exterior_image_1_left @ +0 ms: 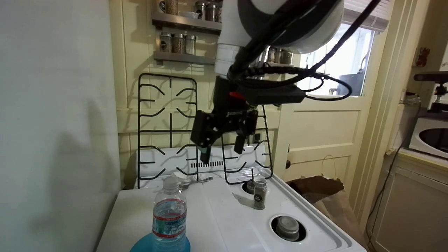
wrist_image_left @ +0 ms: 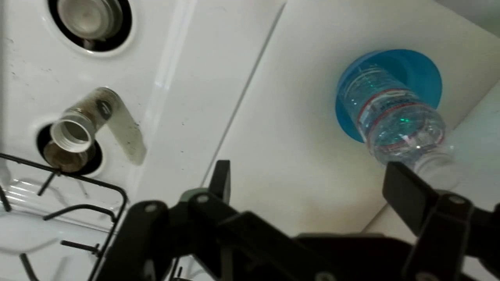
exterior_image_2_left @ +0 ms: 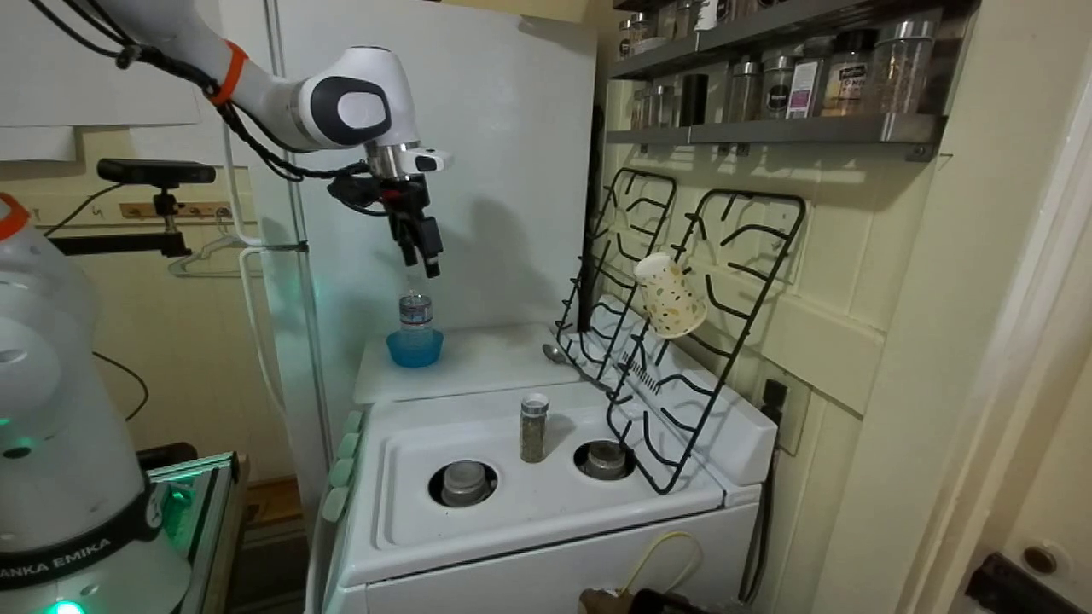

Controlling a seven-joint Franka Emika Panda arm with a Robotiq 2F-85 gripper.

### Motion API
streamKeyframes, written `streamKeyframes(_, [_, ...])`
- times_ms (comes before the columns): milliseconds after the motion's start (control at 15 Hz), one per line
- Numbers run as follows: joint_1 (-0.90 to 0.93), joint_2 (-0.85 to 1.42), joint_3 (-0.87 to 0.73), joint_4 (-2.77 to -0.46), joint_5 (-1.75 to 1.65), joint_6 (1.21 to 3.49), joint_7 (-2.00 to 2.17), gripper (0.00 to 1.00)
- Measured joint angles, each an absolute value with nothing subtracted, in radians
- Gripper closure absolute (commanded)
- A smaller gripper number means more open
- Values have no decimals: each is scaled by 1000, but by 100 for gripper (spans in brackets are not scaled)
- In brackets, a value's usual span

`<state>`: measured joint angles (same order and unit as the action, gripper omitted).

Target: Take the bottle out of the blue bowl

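Note:
The bottle is clear plastic with a red-edged label and a capped neck. It stands upright in the blue bowl, which the lower frame edge cuts off. In an exterior view the bottle and the whole bowl show on the white surface by the fridge. My gripper is open and empty, fingers pointing down. The gripper hangs above the bottle's height. In the wrist view the bottle and bowl lie up and right of the gripper; the right finger partly covers the bottle's shoulder.
A spice jar stands on the stove between two burner holes. Black grates lean on the back wall, with a speckled mug hung on one. A spoon lies behind. The fridge walls off the bowl's side.

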<state>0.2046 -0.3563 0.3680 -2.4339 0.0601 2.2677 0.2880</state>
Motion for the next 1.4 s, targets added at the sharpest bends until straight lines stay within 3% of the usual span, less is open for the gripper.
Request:
streamKeyframes(600, [320,-114,358,-2277,122,2326,-10,0])
streamKeyframes(1000, [343,-72,362,-2215,131,2217,-48,0])
streamKeyframes(1400, [343,-57,360,-2197,105,2205,-48,22])
